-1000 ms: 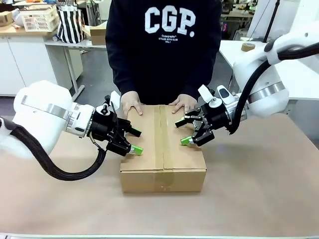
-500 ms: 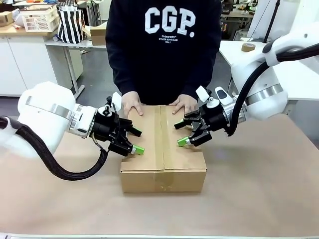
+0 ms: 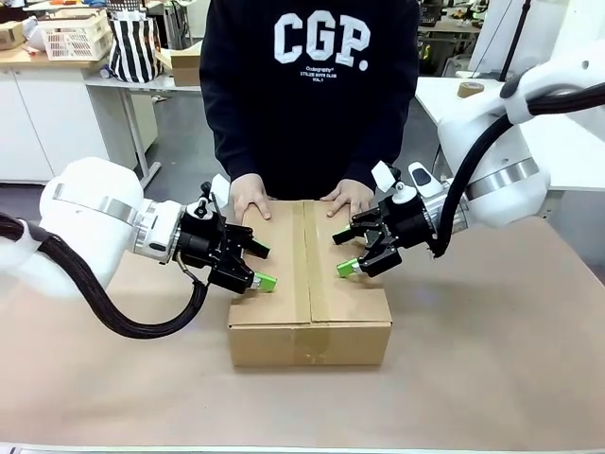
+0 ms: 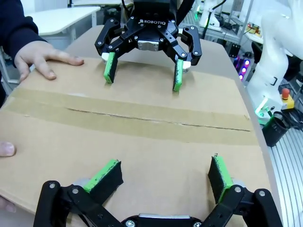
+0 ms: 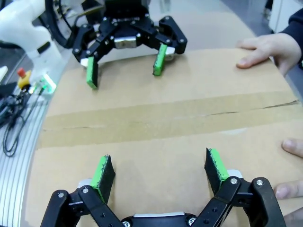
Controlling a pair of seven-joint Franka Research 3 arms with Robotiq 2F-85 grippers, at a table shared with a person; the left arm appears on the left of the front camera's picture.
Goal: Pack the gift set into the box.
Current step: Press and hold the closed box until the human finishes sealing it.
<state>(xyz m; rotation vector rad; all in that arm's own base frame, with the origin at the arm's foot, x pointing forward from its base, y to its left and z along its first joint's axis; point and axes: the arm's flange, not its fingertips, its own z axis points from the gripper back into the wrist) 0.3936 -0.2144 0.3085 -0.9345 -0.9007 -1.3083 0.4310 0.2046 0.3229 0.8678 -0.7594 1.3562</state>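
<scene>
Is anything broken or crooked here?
No, nothing stands out. The box sits straight, flaps shut, a person's hands on its far edge; the left pincer and right pincer are open over it.

A robotics lab — at 11 o'clock white cabinets (image 3: pixel 38 123) carry a plastic basket (image 3: pixel 74 36), at 1 o'clock a white worktable (image 3: pixel 433 95) holds a tape roll (image 3: pixel 470 89), and loose cables (image 5: pixel 12 123) lie at 9 o'clock in the right wrist view.

At the table (image 3: pixel 492 378) where I work, a tan-covered top spans the whole frame. The brown cardboard box (image 3: pixel 312 303) sits flat on it at mid-table, nearer the far edge, with its flaps closed under a strip of tape.
</scene>
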